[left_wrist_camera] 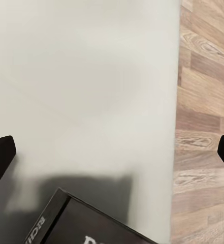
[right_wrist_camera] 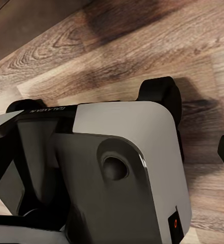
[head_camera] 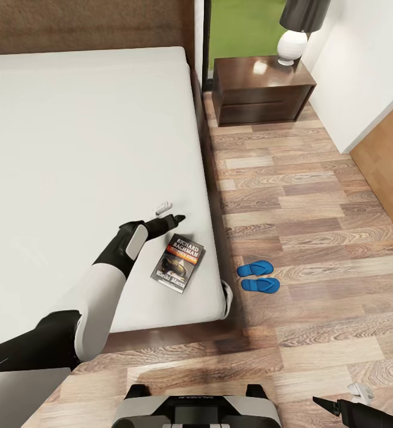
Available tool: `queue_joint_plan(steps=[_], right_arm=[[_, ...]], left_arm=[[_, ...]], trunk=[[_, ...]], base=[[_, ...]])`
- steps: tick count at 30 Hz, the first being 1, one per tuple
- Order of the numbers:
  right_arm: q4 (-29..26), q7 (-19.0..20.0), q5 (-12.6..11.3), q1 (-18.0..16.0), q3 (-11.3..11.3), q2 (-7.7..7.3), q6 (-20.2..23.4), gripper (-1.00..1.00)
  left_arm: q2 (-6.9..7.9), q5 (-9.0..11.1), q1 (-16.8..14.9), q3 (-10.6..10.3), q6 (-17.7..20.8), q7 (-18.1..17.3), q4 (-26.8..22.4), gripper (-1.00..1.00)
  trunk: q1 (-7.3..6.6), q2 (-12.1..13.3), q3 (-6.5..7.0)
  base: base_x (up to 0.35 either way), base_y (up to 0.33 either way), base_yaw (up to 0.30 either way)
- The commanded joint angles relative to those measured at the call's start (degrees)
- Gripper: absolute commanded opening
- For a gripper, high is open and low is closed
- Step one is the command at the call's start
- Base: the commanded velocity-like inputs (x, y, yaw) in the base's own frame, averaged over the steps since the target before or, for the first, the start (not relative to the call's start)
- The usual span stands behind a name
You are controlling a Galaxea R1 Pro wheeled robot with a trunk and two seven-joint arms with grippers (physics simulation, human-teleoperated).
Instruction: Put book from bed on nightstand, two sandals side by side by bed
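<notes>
The book lies on the bed near its right edge. The left gripper hovers just beyond the book's far end, jaws spread and empty. It should come back over the cover, descend level and pinch one edge. The right gripper's jaws look parted.

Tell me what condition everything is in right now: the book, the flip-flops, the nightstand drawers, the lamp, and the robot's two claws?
Book: closed, flat on the bed near its edge.
Sandals: side by side on the floor beside the bed.
Nightstand: both drawers shut.
Lamp: upright on the nightstand; lit or not, cannot tell.
Left gripper: open, above the mattress, beside the book.
Right gripper: open, low by the robot's base.
</notes>
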Motion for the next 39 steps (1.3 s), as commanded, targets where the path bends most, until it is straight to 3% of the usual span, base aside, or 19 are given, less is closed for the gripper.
queue_joint_plan(steps=[1, 22, 39], right_arm=[[0.0, 0.2, -0.3, 0.0, -0.1, -0.02, 0.6, 1.00], [0.0, 0.2, -0.3, 0.0, 0.0, 0.00, 0.6, 1.00], [0.0, 0.2, -0.3, 0.0, 0.0, -0.01, 0.6, 1.00]], left_arm=[[-0.08, 0.2, 0.0, 0.4, 0.5, -0.2, 0.0, 1.00], [-0.08, 0.3, 0.0, 0.4, 0.4, -0.4, 2.1, 1.00], [-0.08, 0.3, 0.0, 0.4, 0.4, -0.4, 2.1, 1.00]], trunk=[[0.00, 0.0, -0.03], [0.00, 0.0, -0.03], [0.00, 0.0, -0.03]], base=[[0.000, 0.000, 0.000], [0.000, 0.000, 0.000], [0.000, 0.000, -0.075]])
